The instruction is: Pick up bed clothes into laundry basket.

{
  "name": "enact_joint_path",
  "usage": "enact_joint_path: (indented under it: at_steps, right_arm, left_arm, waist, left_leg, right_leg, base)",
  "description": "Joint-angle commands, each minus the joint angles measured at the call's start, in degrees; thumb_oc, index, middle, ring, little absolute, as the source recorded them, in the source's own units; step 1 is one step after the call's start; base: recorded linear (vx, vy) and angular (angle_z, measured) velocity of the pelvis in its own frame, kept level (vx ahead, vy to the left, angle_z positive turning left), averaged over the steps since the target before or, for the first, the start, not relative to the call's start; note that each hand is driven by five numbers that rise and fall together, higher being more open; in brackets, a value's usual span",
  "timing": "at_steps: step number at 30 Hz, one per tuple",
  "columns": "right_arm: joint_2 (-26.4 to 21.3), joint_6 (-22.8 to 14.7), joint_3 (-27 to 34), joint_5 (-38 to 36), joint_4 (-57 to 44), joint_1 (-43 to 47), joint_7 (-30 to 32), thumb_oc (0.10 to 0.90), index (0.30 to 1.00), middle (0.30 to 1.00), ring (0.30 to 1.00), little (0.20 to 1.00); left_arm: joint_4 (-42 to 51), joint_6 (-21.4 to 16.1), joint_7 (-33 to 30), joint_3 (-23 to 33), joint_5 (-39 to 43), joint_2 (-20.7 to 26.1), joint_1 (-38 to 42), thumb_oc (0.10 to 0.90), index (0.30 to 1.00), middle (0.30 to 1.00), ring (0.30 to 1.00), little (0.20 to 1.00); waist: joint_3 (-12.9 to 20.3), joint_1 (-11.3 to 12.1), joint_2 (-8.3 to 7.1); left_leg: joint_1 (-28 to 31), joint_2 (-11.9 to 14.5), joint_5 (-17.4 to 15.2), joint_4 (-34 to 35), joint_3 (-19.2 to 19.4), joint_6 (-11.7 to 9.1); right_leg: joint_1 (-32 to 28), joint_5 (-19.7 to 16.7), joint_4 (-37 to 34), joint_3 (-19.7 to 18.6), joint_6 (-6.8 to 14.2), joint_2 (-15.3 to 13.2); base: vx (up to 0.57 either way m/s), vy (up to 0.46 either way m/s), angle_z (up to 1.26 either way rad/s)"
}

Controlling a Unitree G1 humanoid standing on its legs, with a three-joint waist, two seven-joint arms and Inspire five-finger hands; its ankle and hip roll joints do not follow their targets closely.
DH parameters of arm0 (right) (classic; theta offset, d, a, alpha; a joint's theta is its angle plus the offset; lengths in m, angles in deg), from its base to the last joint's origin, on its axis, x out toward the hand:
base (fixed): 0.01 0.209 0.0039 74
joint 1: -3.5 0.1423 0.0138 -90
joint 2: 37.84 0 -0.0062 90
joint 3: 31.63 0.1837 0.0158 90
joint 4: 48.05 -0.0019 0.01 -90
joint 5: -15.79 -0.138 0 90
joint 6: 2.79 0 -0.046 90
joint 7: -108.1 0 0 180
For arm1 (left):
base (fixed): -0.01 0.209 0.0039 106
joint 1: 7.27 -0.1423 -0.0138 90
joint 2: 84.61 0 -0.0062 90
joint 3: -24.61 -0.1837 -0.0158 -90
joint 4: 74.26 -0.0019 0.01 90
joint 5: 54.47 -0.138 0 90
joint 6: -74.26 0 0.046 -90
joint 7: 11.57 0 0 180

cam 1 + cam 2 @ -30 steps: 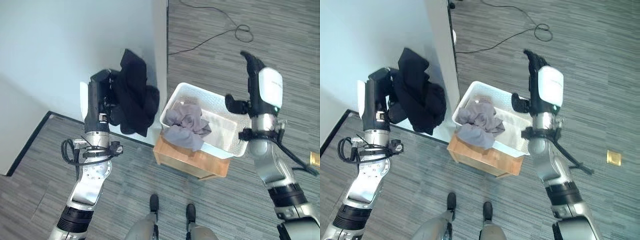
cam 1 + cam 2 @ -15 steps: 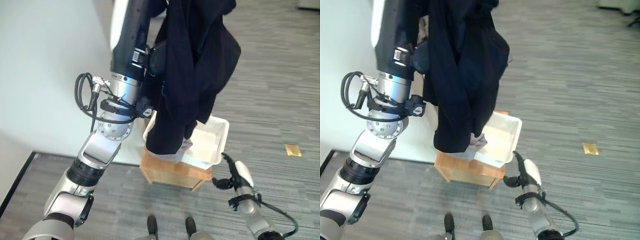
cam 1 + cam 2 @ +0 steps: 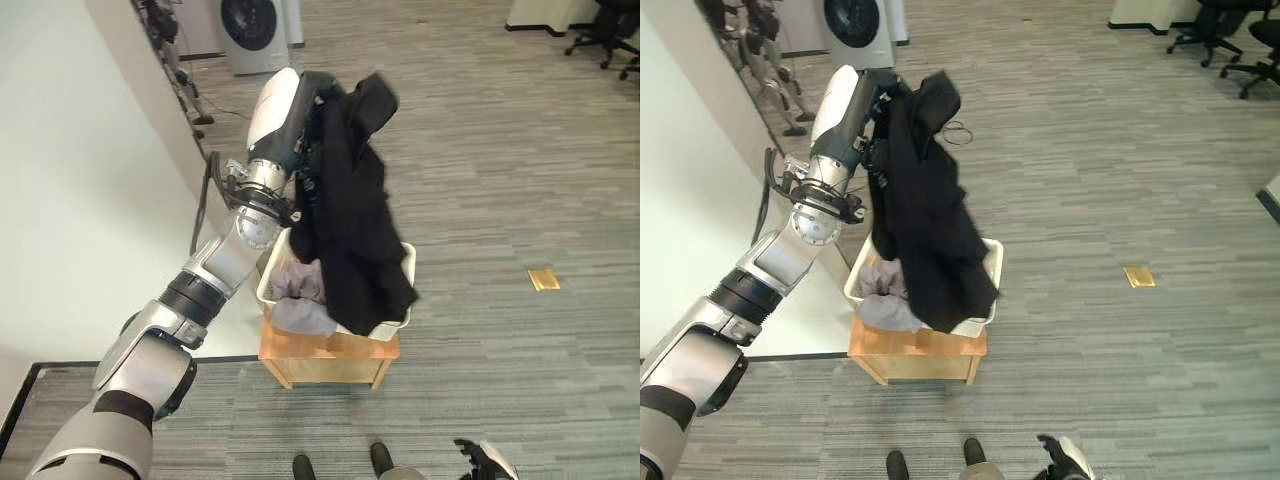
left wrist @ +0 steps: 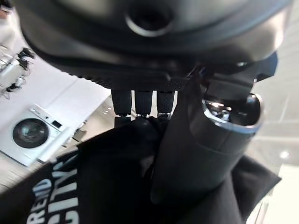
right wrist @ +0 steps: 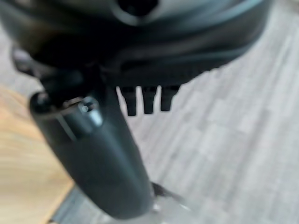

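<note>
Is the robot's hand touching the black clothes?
Touching. In the left wrist view the left hand's fingers and thumb press into the black clothes, and the left eye view shows them hanging from that hand over the white basket.

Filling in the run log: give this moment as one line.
left robot hand: shut on black garment | garment: hanging over white laundry basket | basket: holds grey cloth, on wooden stand | right robot hand: low, idle

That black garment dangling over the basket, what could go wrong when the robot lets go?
The black garment hangs from the left hand with its lower end hanging at the white basket's near rim, so it may slide out onto the floor. A grey cloth already fills the near side, leaving less room.
</note>
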State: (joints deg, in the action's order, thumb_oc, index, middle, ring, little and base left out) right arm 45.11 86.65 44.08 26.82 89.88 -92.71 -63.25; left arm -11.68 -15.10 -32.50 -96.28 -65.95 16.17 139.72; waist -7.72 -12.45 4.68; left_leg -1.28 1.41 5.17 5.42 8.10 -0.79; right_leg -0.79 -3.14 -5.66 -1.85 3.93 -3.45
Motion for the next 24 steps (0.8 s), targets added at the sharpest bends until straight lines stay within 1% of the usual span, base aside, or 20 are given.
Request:
enact_joint_path:
  at_steps: [1,3,4,6,7,9,10,11,14,17,20,22,23,24]
  right_arm:
    - [-2.7,-3.0,0.7,-1.3,-2.6,2.8,2.6,0.800,0.900,0.900,0.900,0.900]
    - [-2.8,-3.0,0.3,-1.9,-0.5,4.0,3.0,0.800,0.900,0.900,0.900,0.900]
    - [-2.5,-3.0,0.0,-2.0,-0.1,4.2,3.2,0.800,0.900,0.900,0.900,0.900]
    - [-2.3,-2.9,-0.1,-2.1,0.4,4.2,3.4,0.800,0.900,0.900,0.900,0.900]
    - [-1.8,-2.6,-0.5,-1.8,1.4,4.2,3.7,0.800,0.900,0.900,0.900,0.900]
    - [-1.6,-2.6,-0.6,-1.8,1.8,4.2,3.8,0.800,0.900,0.900,0.900,0.900]
    - [-1.1,-2.2,-0.8,-1.7,3.1,4.0,4.0,0.800,0.900,0.900,0.900,0.900]
    - [-1.1,-2.3,-0.8,-1.7,3.2,4.0,4.0,0.800,0.900,0.900,0.900,0.900]
    - [-0.3,-2.0,-0.6,-2.1,5.1,3.8,4.3,0.800,0.900,0.900,0.900,0.900]
    - [0.5,-2.1,-0.6,-2.9,6.3,3.6,4.5,0.800,0.900,0.900,0.900,0.900]
    - [1.0,-2.1,-1.3,-3.3,7.4,4.8,5.4,0.800,0.900,0.900,0.900,0.900]
    - [1.0,-2.1,-1.5,-3.4,7.4,5.1,5.9,0.800,0.900,0.900,0.900,0.900]
    - [1.3,-2.4,-1.9,-3.6,7.0,5.5,6.4,0.800,0.900,0.900,0.900,0.900]
    - [1.4,-2.4,-1.9,-3.6,7.0,5.5,6.4,0.800,0.900,0.900,0.900,0.900]
  left_arm:
    - [-1.6,-2.7,-6.2,2.9,-3.1,1.1,14.9,0.400,0.300,0.300,0.300,0.300]
    - [-3.0,-2.3,-5.7,2.5,-4.4,0.4,14.0,0.400,0.300,0.300,0.300,0.300]
    - [-3.5,-2.3,-5.5,2.3,-4.6,-0.8,13.4,0.400,0.300,0.300,0.300,0.300]
    - [-4.2,-2.3,-5.5,2.2,-4.3,-1.5,13.0,0.400,0.300,0.300,0.300,0.300]
    - [-4.7,-2.2,-5.0,2.4,-3.5,-2.9,12.3,0.400,0.300,0.300,0.300,0.300]
    - [-4.9,-2.3,-5.0,2.4,-3.3,-3.4,12.0,0.400,0.300,0.300,0.300,0.300]
    - [-5.3,-2.4,-4.7,2.6,-2.8,-5.0,10.7,0.400,0.300,0.300,0.300,0.300]
    - [-5.3,-2.3,-4.7,2.6,-2.8,-5.0,10.6,0.400,0.300,0.300,0.300,0.300]
    - [-5.1,-2.5,-3.8,2.3,-3.3,-7.4,7.7,0.400,0.300,0.300,0.300,0.300]
    - [-7.0,-2.6,-3.4,1.9,-4.0,-10.5,4.6,0.400,0.300,0.300,0.300,0.300]
    - [-11.3,-2.4,-3.5,0.4,-5.2,-14.5,1.8,0.400,0.300,0.300,0.300,0.300]
    - [-12.6,-2.4,-3.9,-0.2,-5.9,-15.3,1.6,0.400,0.300,0.300,0.300,0.300]
    - [-14.6,-2.0,-4.5,-1.2,-7.1,-16.0,1.3,0.400,0.300,0.300,0.300,0.300]
    - [-14.7,-2.0,-4.6,-1.2,-7.2,-16.1,1.4,0.400,0.300,0.300,0.300,0.300]
  waist:
    - [0.9,1.6,-1.37]
    - [1.1,1.4,-1.73]
    - [1.2,1.3,-1.88]
    - [1.3,1.3,-1.93]
    - [1.2,1.2,-2.08]
    - [1.1,1.2,-2.11]
    - [1.0,1.3,-2.22]
    - [1.0,1.3,-2.21]
    - [0.8,1.5,-2.34]
    - [0.0,1.3,-2.46]
    - [-1.8,0.5,-2.64]
    - [-2.2,0.4,-2.69]
    - [-3.1,-0.1,-2.76]
    - [-3.0,0.0,-2.75]
  left_leg:
    - [5.7,5.1,-6.9,-0.4,2.4,-4.1]
    - [5.7,5.0,-7.0,-0.4,2.5,-4.1]
    - [5.7,4.9,-7.1,-0.4,2.6,-4.1]
    - [5.7,4.9,-7.2,-0.4,2.6,-4.1]
    - [5.5,4.9,-7.2,-0.4,2.7,-4.0]
    - [5.4,4.8,-7.2,-0.4,2.8,-4.0]
    - [5.3,4.8,-7.3,-0.4,3.0,-3.9]
    - [5.2,4.8,-7.3,-0.4,3.0,-3.9]
    - [5.0,4.8,-7.4,-0.4,3.0,-3.8]
    - [4.5,4.7,-7.2,-0.4,2.7,-3.8]
    - [2.9,4.6,-6.8,-0.4,2.9,-3.8]
    - [2.3,4.6,-6.7,-0.4,3.1,-3.8]
    - [1.2,4.7,-6.4,-0.4,3.5,-3.9]
    - [1.1,4.7,-6.4,-0.4,3.5,-3.8]
  right_leg:
    - [-2.3,5.2,0.7,3.5,4.9,-2.3]
    - [-2.3,5.2,0.7,3.5,4.9,-2.3]
    - [-2.3,5.2,0.7,3.6,4.9,-2.3]
    - [-2.2,5.2,0.7,3.6,4.9,-2.3]
    - [-2.0,5.1,0.7,3.4,4.9,-2.3]
    - [-1.7,5.0,0.7,3.4,5.0,-2.4]
    - [-1.4,4.9,0.7,3.3,4.9,-2.4]
    - [-1.4,4.9,0.7,3.2,4.9,-2.4]
    - [-1.2,5.0,0.7,3.4,4.9,-2.4]
    - [-0.8,5.0,0.7,3.4,4.7,-2.4]
    - [0.9,4.4,0.7,3.2,4.7,-2.5]
    - [1.7,4.2,0.7,3.1,4.8,-2.5]
    - [3.1,3.8,0.7,2.9,4.9,-2.5]
    - [3.2,3.8,0.7,2.8,4.9,-2.5]
  base:
    - [0.00,0.000,0.00]
    - [0.02,0.002,0.01]
    - [0.03,0.005,0.01]
    - [0.00,0.000,0.00]
    - [0.00,0.000,0.00]
    - [0.00,0.000,0.00]
    - [0.00,0.000,0.00]
    - [0.00,0.000,0.00]
    - [0.00,0.000,0.00]
    - [0.00,0.000,0.00]
    - [-0.05,-0.012,-0.02]
    - [-0.07,-0.012,-0.01]
    - [-0.08,-0.013,-0.05]
    - [-0.06,-0.011,-0.06]
